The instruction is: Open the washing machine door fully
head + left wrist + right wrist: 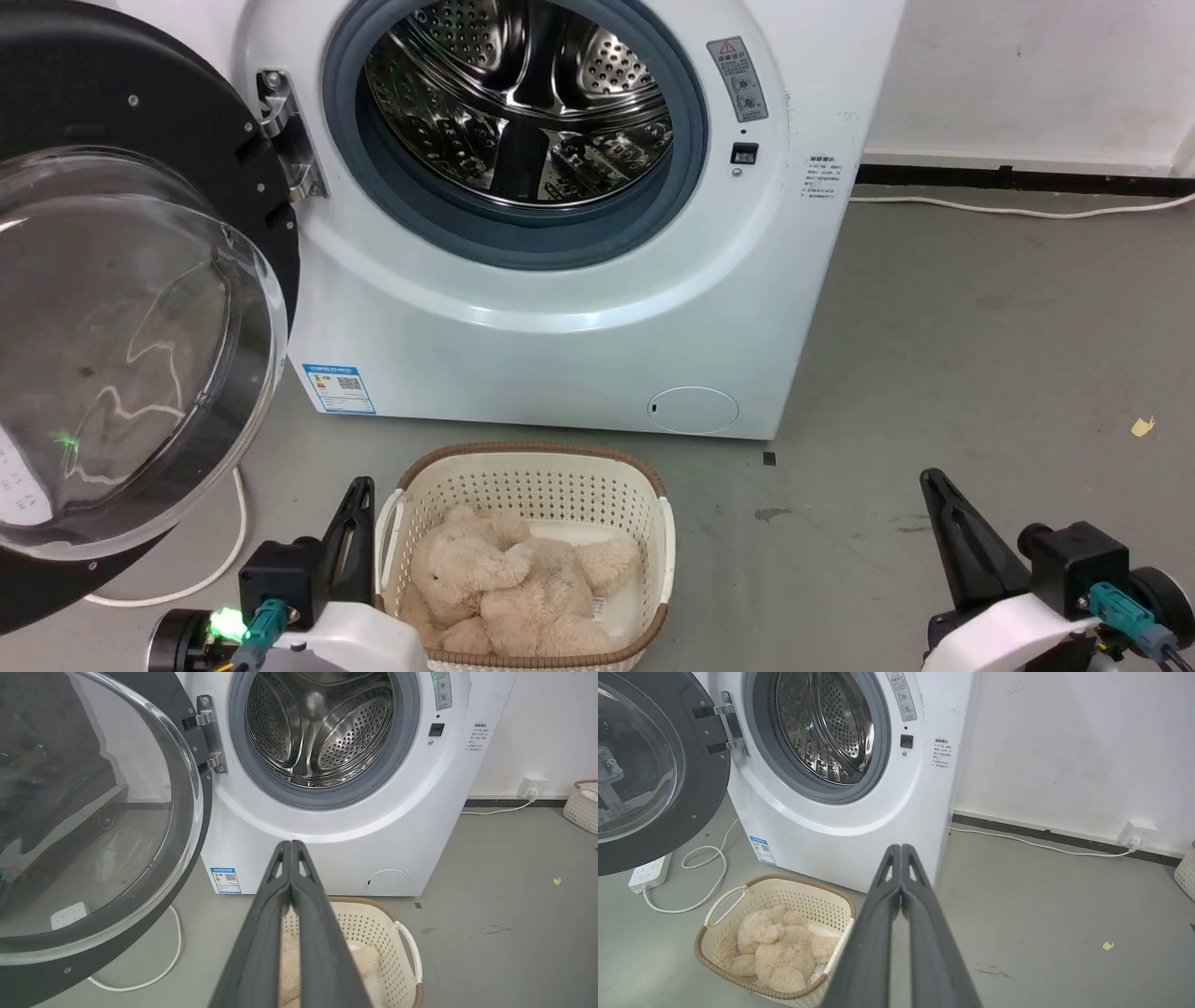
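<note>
The washing machine door (121, 317), a round black disc with a bulging clear glass bowl, hangs swung out wide to the left on its steel hinge (285, 135). It also appears as the door (88, 826) and the door (640, 765) in the wrist views. The steel drum opening (518, 103) in the white machine (560, 308) is exposed. My left gripper (359, 490) is shut and empty, low beside the basket, below and right of the door. My right gripper (931, 481) is shut and empty over the bare floor at the lower right.
A cream laundry basket (653, 523) with a beige plush toy (513, 579) stands on the floor in front of the machine. A white cable (224, 560) loops under the door, and a power strip (649, 872) lies there. Another basket (581, 807) stands by the right wall.
</note>
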Tool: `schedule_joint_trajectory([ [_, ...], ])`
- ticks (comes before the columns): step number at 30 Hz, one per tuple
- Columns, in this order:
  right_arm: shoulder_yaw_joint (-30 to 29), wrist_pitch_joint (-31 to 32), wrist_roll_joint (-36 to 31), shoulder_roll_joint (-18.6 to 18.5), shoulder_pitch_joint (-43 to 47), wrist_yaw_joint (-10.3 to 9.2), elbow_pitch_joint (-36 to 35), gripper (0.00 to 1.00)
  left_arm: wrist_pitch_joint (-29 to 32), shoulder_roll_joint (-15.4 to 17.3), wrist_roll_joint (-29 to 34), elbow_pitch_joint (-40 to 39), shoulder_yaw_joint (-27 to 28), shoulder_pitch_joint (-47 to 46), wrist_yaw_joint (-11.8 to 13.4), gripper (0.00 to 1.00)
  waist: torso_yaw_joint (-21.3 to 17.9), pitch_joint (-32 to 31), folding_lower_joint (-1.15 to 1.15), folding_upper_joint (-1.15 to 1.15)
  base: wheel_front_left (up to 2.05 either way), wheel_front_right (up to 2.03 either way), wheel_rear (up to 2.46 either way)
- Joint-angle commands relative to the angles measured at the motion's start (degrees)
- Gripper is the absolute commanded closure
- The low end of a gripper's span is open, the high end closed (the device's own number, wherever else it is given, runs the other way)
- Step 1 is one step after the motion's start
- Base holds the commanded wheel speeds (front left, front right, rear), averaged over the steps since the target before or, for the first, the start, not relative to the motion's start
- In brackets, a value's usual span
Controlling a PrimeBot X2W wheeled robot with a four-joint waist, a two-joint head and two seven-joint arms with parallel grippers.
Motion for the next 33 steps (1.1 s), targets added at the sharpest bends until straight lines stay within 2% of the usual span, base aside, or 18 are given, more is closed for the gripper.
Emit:
schedule_joint_trajectory([
  [1, 0.2, 0.2, -0.4, 0.2, -0.7, -0.04, 0.1, 1.00, 0.3, -0.5, 0.7, -0.2, 0.3, -0.7, -0.4, 1.00, 0.0, 0.0, 0.00, 0.00, 0.00, 0.00, 0.00],
  [33, 1.0, 2.3, -1.5, 0.2, -1.6, -0.05, 0.3, 1.00, 2.5, -2.8, 4.0, -0.5, 3.1, -1.4, -2.3, 1.00, -0.4, -0.3, 0.00, 0.00, 0.00, 0.00, 0.00],
])
